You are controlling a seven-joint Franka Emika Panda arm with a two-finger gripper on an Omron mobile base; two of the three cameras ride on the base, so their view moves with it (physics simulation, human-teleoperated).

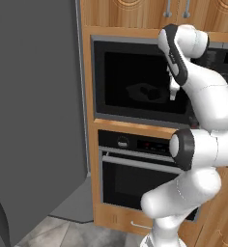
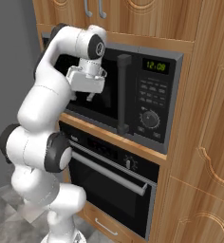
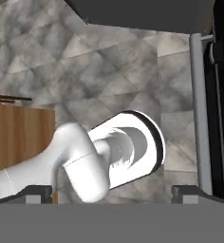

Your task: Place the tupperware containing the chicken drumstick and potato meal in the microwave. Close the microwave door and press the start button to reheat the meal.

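The microwave (image 1: 140,82) sits built into the wooden cabinet wall, and its door (image 2: 111,90) with black window and vertical grey bar handle (image 2: 123,92) lies flush and shut. Through the window I dimly make out the tupperware (image 1: 147,91) with dark lumps of the meal in it. The control panel (image 2: 154,102) shows a green display, buttons and a round knob (image 2: 151,118). My gripper (image 2: 82,97) hangs open and empty just in front of the door window, left of the handle, pointing down. In the hand view its fingertips (image 3: 38,192) stand wide apart over the floor.
The black-glass oven (image 1: 135,178) with a horizontal handle (image 2: 111,173) sits directly below the microwave. A tall grey panel (image 1: 34,111) stands to the left. Wooden cabinets (image 2: 204,142) run to the right and above. The tiled floor (image 3: 109,61) lies beneath.
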